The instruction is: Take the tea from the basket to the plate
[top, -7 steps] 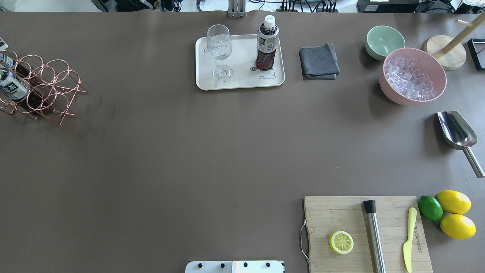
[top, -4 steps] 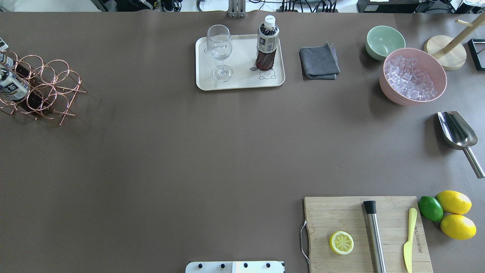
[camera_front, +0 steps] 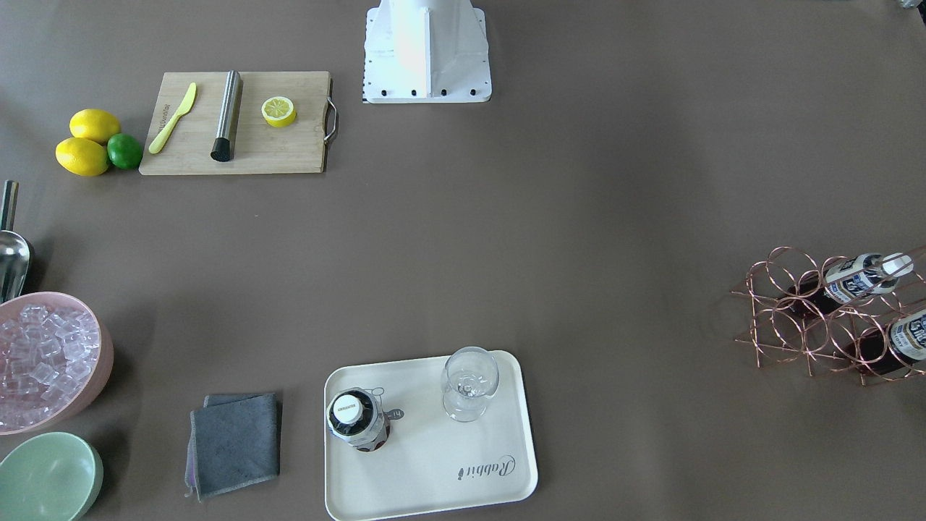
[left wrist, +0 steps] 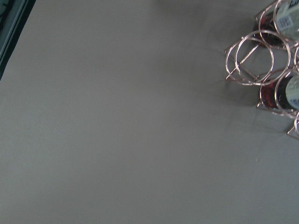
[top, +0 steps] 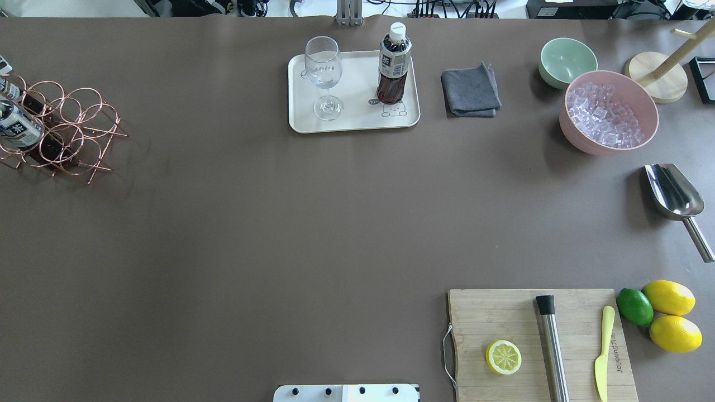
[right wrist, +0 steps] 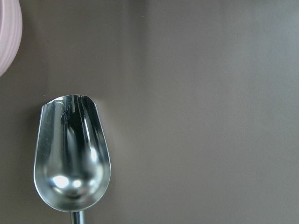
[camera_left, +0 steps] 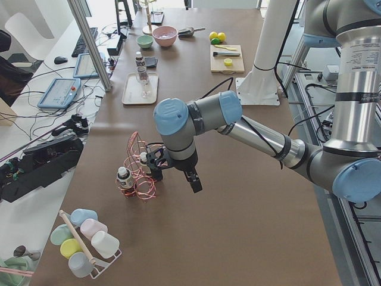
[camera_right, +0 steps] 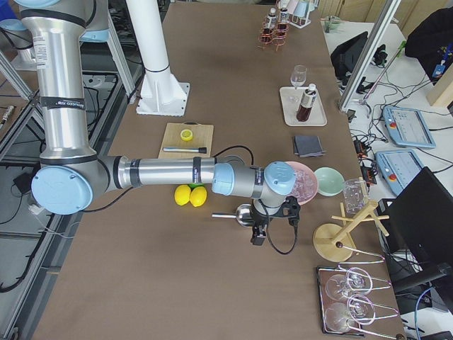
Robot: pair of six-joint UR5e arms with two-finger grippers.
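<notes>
One tea bottle (top: 393, 64) stands upright on the cream plate (top: 357, 120), beside a wine glass (top: 324, 75); it also shows in the front view (camera_front: 356, 420). Two more tea bottles (camera_front: 857, 278) lie in the copper wire basket (top: 72, 128) at the table's left end. My left gripper (camera_left: 153, 171) shows only in the exterior left view, close beside the basket (camera_left: 136, 173); I cannot tell if it is open or shut. My right gripper (camera_right: 259, 234) shows only in the exterior right view, over the steel scoop (right wrist: 70, 154); its state is also unclear.
A grey cloth (top: 470, 92), a green bowl (top: 567, 60) and a pink bowl of ice (top: 609, 111) sit right of the plate. A cutting board (top: 536, 340) holds a lemon half, a steel muddler and a knife. Lemons and a lime (top: 633, 306) lie beside it.
</notes>
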